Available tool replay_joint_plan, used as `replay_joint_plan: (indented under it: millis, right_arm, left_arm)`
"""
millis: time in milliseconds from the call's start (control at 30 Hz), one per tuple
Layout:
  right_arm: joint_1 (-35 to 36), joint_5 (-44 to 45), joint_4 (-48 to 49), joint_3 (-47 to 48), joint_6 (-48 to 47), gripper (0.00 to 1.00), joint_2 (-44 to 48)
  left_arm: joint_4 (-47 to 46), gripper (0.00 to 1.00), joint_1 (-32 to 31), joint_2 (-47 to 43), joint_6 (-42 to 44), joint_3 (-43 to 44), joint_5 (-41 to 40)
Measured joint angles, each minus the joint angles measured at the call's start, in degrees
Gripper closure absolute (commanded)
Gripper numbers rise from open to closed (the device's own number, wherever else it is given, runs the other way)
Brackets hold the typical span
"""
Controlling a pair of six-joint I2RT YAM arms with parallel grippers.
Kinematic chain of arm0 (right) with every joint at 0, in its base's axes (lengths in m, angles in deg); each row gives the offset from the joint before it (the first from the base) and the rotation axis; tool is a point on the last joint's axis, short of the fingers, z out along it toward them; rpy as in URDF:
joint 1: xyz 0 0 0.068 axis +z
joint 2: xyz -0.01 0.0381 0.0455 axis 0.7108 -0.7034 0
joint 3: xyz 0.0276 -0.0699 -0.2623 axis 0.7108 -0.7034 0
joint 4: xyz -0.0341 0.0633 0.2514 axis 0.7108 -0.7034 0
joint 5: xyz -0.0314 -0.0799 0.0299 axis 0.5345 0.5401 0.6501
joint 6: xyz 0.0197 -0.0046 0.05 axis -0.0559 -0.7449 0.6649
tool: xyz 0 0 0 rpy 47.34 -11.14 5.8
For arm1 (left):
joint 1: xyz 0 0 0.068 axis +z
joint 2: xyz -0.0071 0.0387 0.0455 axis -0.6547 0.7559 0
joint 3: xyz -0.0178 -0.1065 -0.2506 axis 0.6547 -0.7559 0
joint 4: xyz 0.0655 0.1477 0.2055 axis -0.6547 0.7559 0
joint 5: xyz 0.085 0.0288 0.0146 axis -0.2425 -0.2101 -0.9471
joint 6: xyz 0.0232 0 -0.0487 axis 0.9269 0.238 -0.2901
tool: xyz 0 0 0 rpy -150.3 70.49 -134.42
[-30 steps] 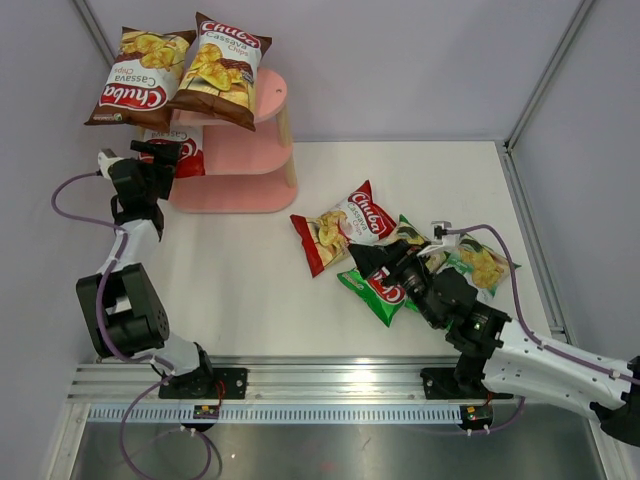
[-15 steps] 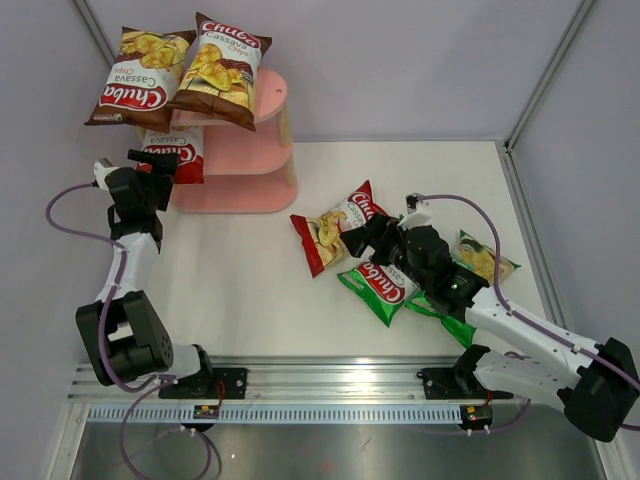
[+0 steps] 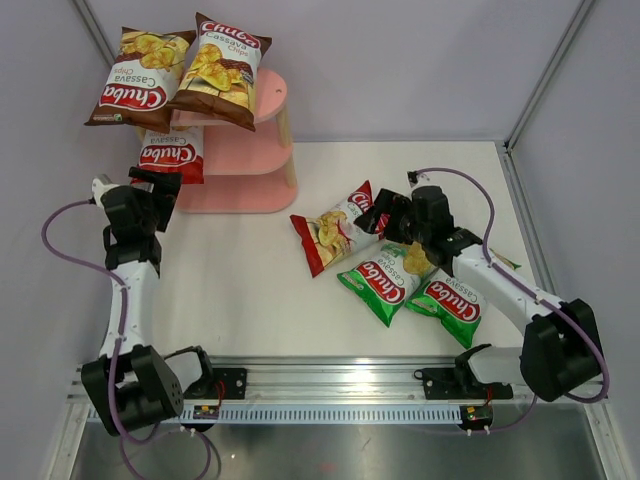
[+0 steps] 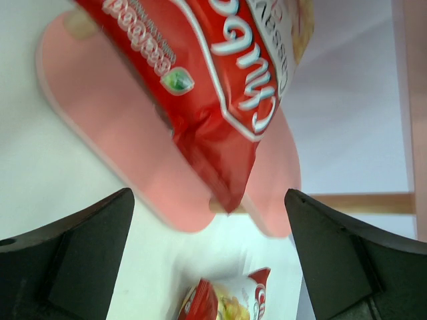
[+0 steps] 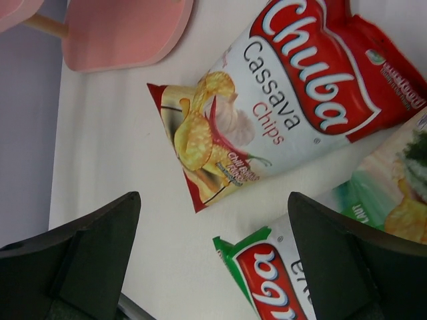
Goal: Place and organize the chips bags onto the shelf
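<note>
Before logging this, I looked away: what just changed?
The left tool backed off the shelved red-white bag toward the near edge. The right tool swung from over the green bags to over the loose red-white bag. Bags and shelf stayed.

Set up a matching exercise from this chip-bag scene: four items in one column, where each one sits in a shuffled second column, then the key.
Items
1. brown bags
2. green bags
3. red-white bag in the left wrist view
4. red-white bag in the right wrist view

Places
A. flat on the table, between the shelf and the green bags
B. on the shelf's top board
C. on the table, closest to its near edge
D. on a lower shelf board, beneath the brown bags

Pairs: 1-B, 2-C, 3-D, 4-A
</note>
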Motion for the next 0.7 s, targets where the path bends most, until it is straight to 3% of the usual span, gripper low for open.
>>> replay_joint_plan:
  millis: [233, 433, 700]
  right_arm:
    - [-8.1, -9.3, -4.7, 9.7, -9.2, 0.00, -8.3]
    - [-11.2, -16.1, -10.3, 20.8, -19.2, 0.01, -19.1]
    - [-16.5, -26.8, -15.9, 36.2, -26.9, 0.02, -35.6]
  left_arm:
    - [7.0, 0.01, -1.8, -10.2, 5.0, -3.8, 4.9]
    - [12.6, 0.01, -11.0, -16.2, 11.4, -3.9, 7.9]
    - [18.1, 0.01, -23.6, -15.6, 19.3, -4.0, 14.6]
